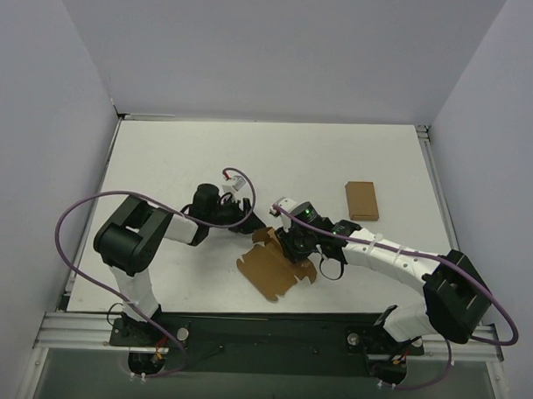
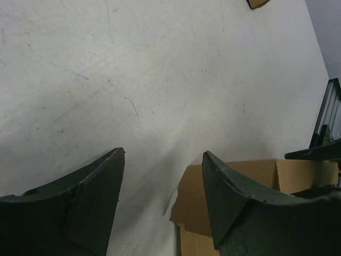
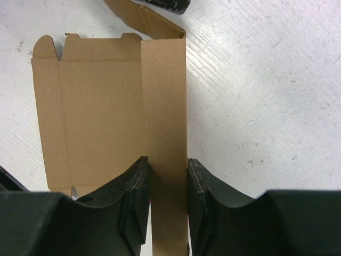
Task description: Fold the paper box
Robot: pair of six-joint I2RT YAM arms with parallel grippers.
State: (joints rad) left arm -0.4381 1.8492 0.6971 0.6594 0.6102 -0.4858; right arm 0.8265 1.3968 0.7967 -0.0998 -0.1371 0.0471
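The paper box [image 1: 273,268] lies partly unfolded on the table in front of the arms, brown kraft with notched flaps. In the right wrist view its flat panel [image 3: 90,106] lies to the left, and a narrow side panel [image 3: 165,106] stands up between my fingers. My right gripper [image 3: 166,173] is shut on that side panel; in the top view it [image 1: 297,246] sits over the box's right part. My left gripper [image 2: 162,160] is open and empty over bare table, its right finger [image 2: 229,197] above a corner of the box [image 2: 194,205]. In the top view it [image 1: 248,212] is just behind the box.
A plain brown cardboard rectangle [image 1: 361,200] lies on the table at the right rear, and its corner shows in the left wrist view [image 2: 257,2]. The white table [image 1: 163,161] is walled at the back and on both sides. Purple cables loop from both arms.
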